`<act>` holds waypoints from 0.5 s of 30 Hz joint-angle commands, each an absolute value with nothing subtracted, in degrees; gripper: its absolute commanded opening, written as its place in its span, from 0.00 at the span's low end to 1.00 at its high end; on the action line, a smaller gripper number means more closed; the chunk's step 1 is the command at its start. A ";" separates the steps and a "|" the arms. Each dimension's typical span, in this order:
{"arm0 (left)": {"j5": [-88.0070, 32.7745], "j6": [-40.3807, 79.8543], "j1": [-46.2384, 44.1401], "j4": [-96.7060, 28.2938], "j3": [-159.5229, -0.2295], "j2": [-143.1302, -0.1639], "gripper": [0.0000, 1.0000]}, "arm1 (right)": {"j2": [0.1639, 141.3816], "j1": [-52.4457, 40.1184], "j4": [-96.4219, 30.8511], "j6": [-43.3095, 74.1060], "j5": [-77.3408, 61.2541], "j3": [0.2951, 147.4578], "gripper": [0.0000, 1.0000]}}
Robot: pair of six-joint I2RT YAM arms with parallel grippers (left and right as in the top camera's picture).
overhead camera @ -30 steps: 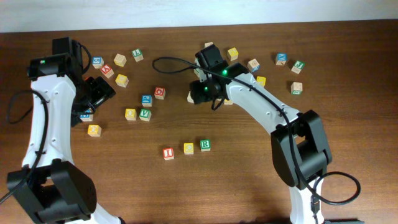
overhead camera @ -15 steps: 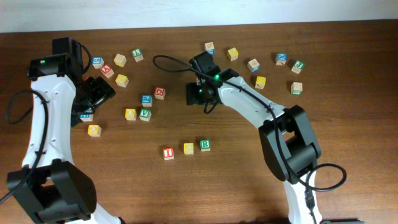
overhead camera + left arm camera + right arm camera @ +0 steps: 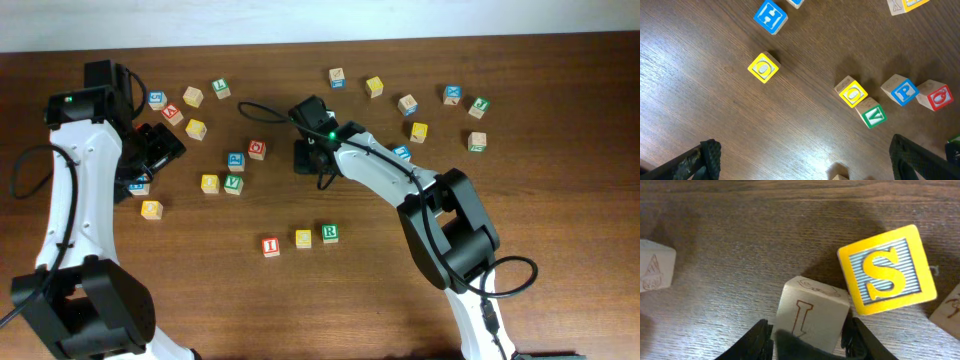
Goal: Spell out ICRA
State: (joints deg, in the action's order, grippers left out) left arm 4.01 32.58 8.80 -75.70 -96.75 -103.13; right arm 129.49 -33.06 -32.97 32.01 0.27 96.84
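The red "I" cube (image 3: 270,246), yellow "C" cube (image 3: 303,238) and green "R" cube (image 3: 329,233) stand in a row at the front middle of the table. My right gripper (image 3: 305,157) is behind them, shut on a pale wooden cube (image 3: 815,305). The cube's visible face shows only a thin outlined mark, so I cannot tell its letter. A yellow "S" cube (image 3: 886,276) touches the held cube's right corner. My left gripper (image 3: 155,148) is open and empty over the left side; its jaws (image 3: 807,167) are spread wide. The red "A" is at the back left.
Loose cubes lie around: red (image 3: 257,149), blue (image 3: 235,160), yellow (image 3: 209,183) and green (image 3: 233,184) mid-left, several more along the back. Under the left wrist lie a yellow cube (image 3: 763,67), a green "V" (image 3: 872,114) and a blue "P" (image 3: 902,90).
My right arm swung left and its gripper came down over the pale cube that stood beside it. The left arm and the I, C, R row did not move.
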 commanded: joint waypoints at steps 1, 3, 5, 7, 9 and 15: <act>4.05 33.15 8.80 -75.75 -96.99 -102.30 0.99 | 130.87 -33.41 -36.73 26.72 7.01 98.91 0.37; 4.08 33.15 8.80 -75.75 -96.99 -102.30 0.99 | 130.87 -34.96 -39.00 22.70 11.57 100.55 0.34; 4.08 33.15 8.80 -75.75 -96.99 -102.30 0.99 | 130.87 -37.98 -39.66 19.49 17.80 100.53 0.31; 4.08 33.15 8.80 -75.72 -96.99 -102.30 0.99 | 130.87 -38.74 -39.09 17.54 17.87 100.53 0.42; 4.08 33.15 8.80 -75.75 -96.99 -102.30 0.99 | 130.87 -37.63 -38.85 16.56 17.85 100.53 0.47; 4.05 33.15 8.80 -75.75 -96.99 -102.30 0.99 | 130.89 -31.86 -38.54 9.76 3.79 100.51 0.50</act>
